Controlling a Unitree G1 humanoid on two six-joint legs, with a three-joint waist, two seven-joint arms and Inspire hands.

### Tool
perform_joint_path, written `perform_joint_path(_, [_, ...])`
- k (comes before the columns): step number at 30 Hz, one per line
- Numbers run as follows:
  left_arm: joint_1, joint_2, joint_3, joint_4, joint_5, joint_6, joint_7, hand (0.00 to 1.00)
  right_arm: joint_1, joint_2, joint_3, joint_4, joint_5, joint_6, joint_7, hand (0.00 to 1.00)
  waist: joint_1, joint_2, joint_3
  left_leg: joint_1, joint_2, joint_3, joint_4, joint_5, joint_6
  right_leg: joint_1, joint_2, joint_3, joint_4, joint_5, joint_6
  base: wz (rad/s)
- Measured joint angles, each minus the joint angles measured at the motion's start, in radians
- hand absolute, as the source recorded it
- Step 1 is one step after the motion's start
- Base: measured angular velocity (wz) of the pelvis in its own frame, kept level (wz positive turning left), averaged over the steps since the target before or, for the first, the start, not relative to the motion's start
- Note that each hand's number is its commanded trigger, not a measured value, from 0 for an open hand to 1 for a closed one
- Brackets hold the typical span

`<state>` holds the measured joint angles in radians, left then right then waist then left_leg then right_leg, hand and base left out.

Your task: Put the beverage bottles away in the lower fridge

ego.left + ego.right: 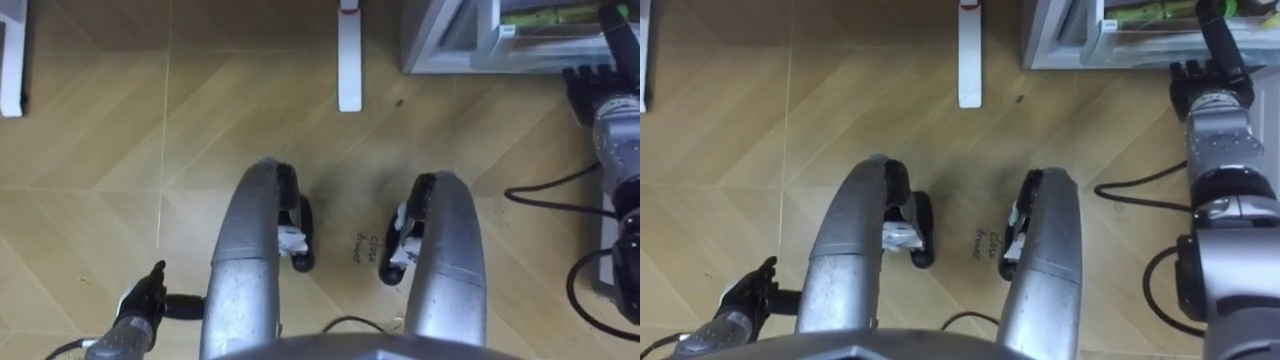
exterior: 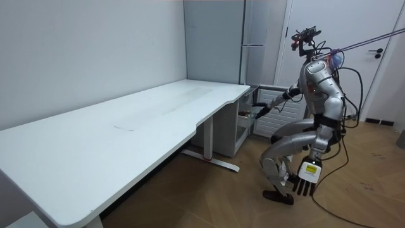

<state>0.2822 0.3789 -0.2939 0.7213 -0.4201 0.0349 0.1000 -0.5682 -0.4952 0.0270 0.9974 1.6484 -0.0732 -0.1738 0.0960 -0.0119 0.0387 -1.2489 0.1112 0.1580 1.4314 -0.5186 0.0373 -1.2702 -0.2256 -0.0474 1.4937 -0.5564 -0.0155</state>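
Wood floor (image 1: 200,120); robot squats by white tabletop (image 2: 126,133). Fridge drawer (image 1: 1060,40) cut off at top right. Green-yellow drinks (image 1: 1150,12) inside, hard to make out. Right robot hand (image 1: 1205,75) at drawer front, open. Left robot hand (image 1: 145,300) hangs relaxed, empty.

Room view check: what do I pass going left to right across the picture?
From the left: table → fridge → left hand, hanging with fingers open → door. The right hand reaches to the fridge and overlaps it, so it is left out.
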Motion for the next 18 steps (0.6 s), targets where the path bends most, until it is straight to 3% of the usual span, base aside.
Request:
perform_joint_path(2, [0.015, 0.000, 0.012, 0.001, 0.000, -0.001, 0.000, 0.00, 0.000, 0.000, -0.001, -0.032, 0.006, -0.003, -0.018, 0.00, 0.012, 0.001, -0.0009, 0.007, -0.003, 0.002, -0.029, 0.015, 0.002, 0.009, -0.007, -0.010, -0.026, 0.009, -0.002, -0.02])
perform_joint_path(4, [0.023, 0.001, 0.040, 0.004, 0.000, -0.009, 0.000, 0.00, -0.002, 0.000, -0.004, -0.043, 0.016, -0.035, -0.053, 0.00, 0.035, 0.001, -0.0007, 0.016, -0.006, 0.002, -0.049, 0.021, 0.005, 0.022, -0.023, -0.026, -0.042, 0.015, 0.001, 0.11])
perform_joint_path(6, [0.035, 0.002, 0.068, 0.006, 0.001, -0.013, 0.000, 0.00, -0.003, 0.000, -0.012, -0.043, 0.016, -0.066, -0.071, 0.00, 0.049, 0.002, -0.0013, 0.029, -0.022, -0.010, -0.068, 0.027, 0.000, 0.047, -0.035, -0.043, -0.056, 0.010, -0.011, 0.24])
perform_joint_path(12, [0.052, 0.002, 0.072, -0.015, -0.002, -0.017, -0.012, 0.00, -0.027, -0.006, -0.009, -0.096, 0.014, -0.099, -0.125, 0.00, 0.075, 0.006, -0.0022, 0.044, -0.021, -0.034, -0.084, 0.027, -0.007, 0.082, -0.039, -0.079, -0.073, -0.008, -0.029, 0.10])
perform_joint_path(18, [0.056, 0.003, 0.072, 0.008, -0.001, -0.042, -0.013, 0.00, -0.041, -0.003, 0.000, -0.139, 0.012, -0.085, -0.155, 0.00, 0.071, 0.018, -0.0011, 0.078, -0.037, -0.063, -0.112, 0.038, -0.026, 0.141, -0.057, -0.118, -0.099, -0.016, -0.035, 0.10])
